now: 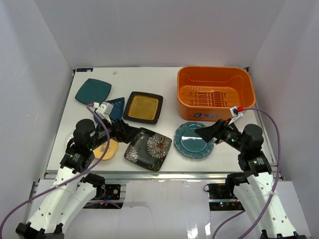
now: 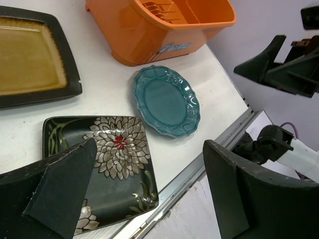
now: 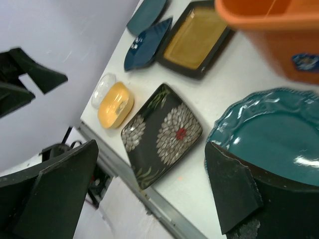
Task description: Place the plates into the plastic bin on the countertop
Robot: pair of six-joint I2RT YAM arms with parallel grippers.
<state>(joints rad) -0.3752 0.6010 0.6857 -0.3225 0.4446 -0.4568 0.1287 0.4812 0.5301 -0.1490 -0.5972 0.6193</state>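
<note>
As far as I saw, the orange bin at two o'clock held nothing. All plates lay on the desk. My left claw and right claw gaped empty.

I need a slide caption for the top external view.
Left fingers open near the floral plate, right fingers open over the scalloped teal plate; orange bin holds no plates.

My top camera looks steeply down from behind the arms, taking in the whole table. The left wrist camera sits low and close, facing right toward the bin; the right wrist one faces left. Both catch the floral plate.
</note>
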